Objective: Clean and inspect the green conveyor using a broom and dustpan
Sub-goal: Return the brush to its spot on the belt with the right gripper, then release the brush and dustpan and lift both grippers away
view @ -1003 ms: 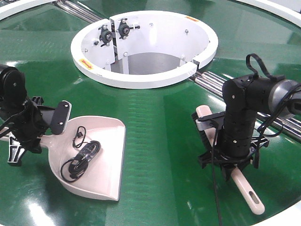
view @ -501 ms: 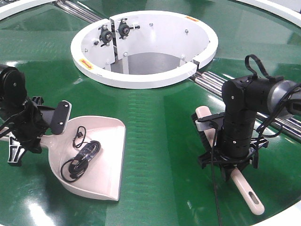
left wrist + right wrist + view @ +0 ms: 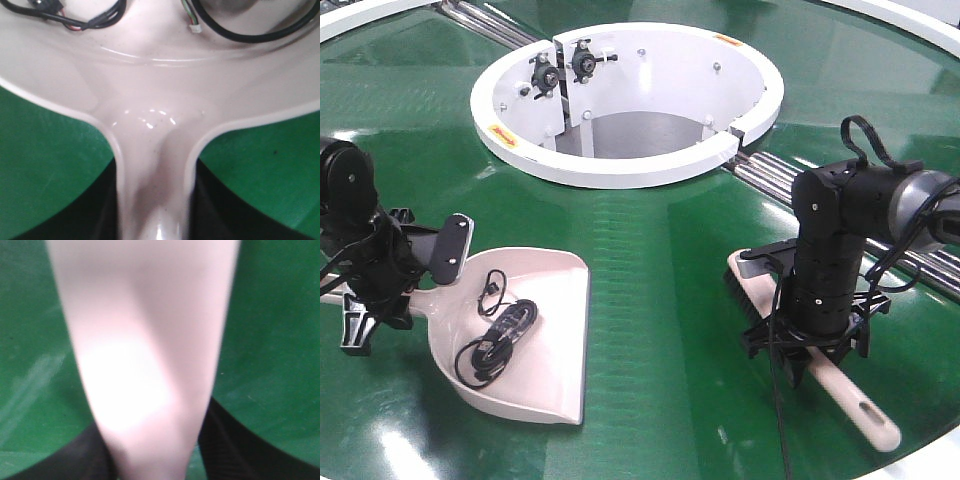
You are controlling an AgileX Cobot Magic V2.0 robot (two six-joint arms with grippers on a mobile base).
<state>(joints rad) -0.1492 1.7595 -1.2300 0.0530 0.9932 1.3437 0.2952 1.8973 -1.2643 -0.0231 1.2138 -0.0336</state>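
The dustpan (image 3: 545, 300) lies on the green conveyor (image 3: 660, 260) at the left, with a coiled black cable (image 3: 498, 335) in its scoop. My left gripper (image 3: 420, 270) is shut on the dustpan's handle. In the left wrist view the handle (image 3: 152, 190) runs between the dark fingers (image 3: 100, 215). At the right, my right gripper (image 3: 817, 348) is shut on the broom (image 3: 860, 405). The broom's head with black bristles (image 3: 745, 288) sits low at the belt, and its slotted end points to the near right. The pale handle (image 3: 150, 365) fills the right wrist view.
The white central ring housing (image 3: 620, 160) stands at the back middle. Silver rollers (image 3: 770, 178) run from it toward the right, just behind the right arm. The belt's white outer edge (image 3: 935, 455) is close to the broom's handle end.
The broom has swung and dropped: its head moved left and lower toward the belt, and the handle end shifted right. The dustpan slid slightly to the right with the left gripper.
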